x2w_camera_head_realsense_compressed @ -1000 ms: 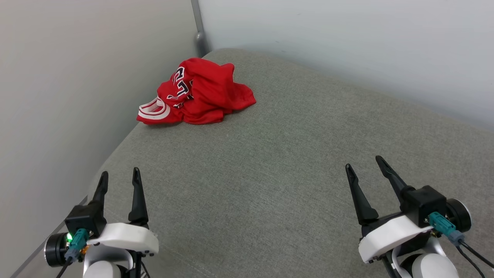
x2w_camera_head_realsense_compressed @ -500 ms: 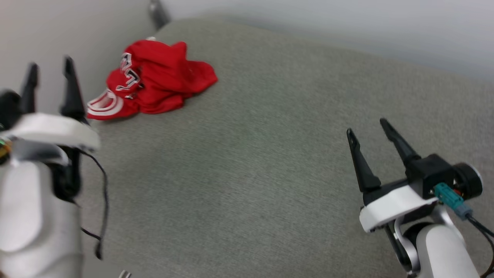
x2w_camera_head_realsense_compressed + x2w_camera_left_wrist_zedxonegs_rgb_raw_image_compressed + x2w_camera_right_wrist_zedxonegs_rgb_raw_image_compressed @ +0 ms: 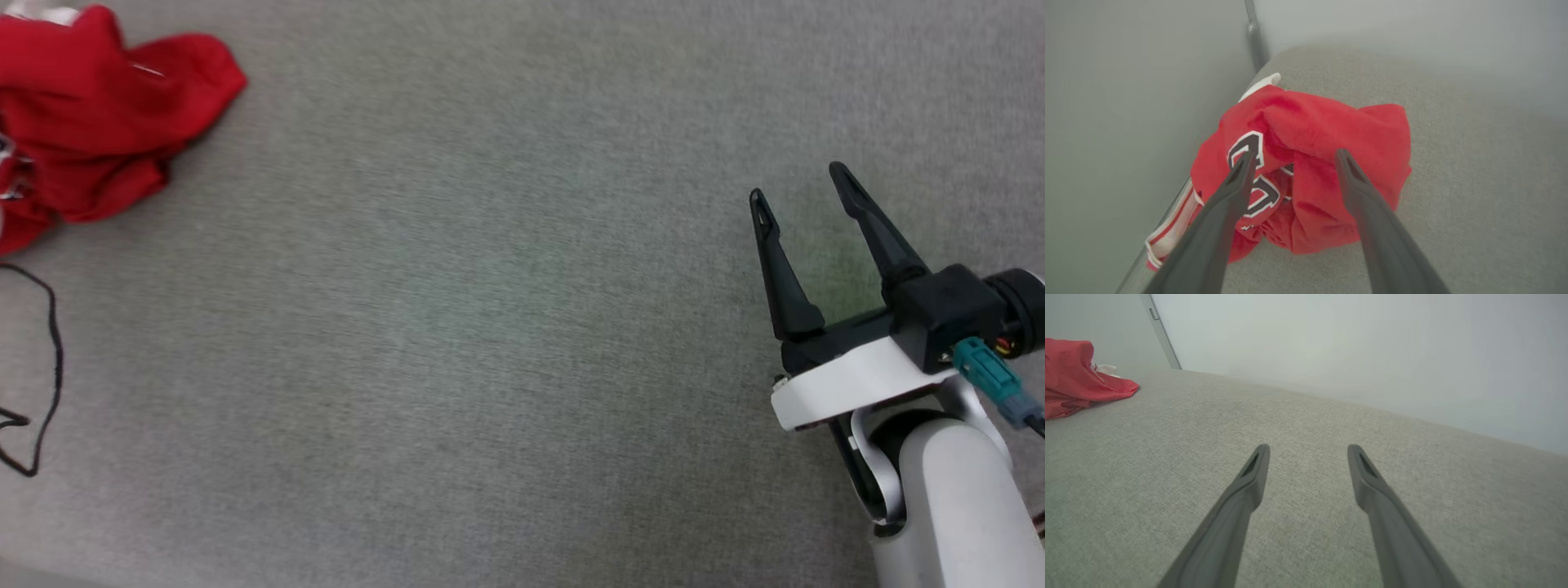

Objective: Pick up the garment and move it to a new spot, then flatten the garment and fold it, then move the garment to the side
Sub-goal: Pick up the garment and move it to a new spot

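The garment [image 3: 98,122], a crumpled red jersey, lies at the head view's top left corner on the grey cushion. In the left wrist view the garment [image 3: 1306,134] sits bunched against the wall, black white-outlined lettering and striped white trim showing. My left gripper [image 3: 1294,157] is still short of it, open, fingers pointing toward the heap with nothing between them. My right gripper [image 3: 804,192] stands open at the right, far from the cloth. In the right wrist view my right gripper [image 3: 1308,451] hangs over bare cushion, the garment [image 3: 1073,375] far left.
A grey fabric cushion [image 3: 490,327] carries everything. Pale walls [image 3: 1126,102] meet at a corner post [image 3: 1255,36] right behind the cloth. A thin black cable [image 3: 49,343] loops at the head view's left edge.
The head camera has swung down and right, so the jersey slid to the top left corner. The left arm moved toward the jersey and left the head view. The right gripper stays open.
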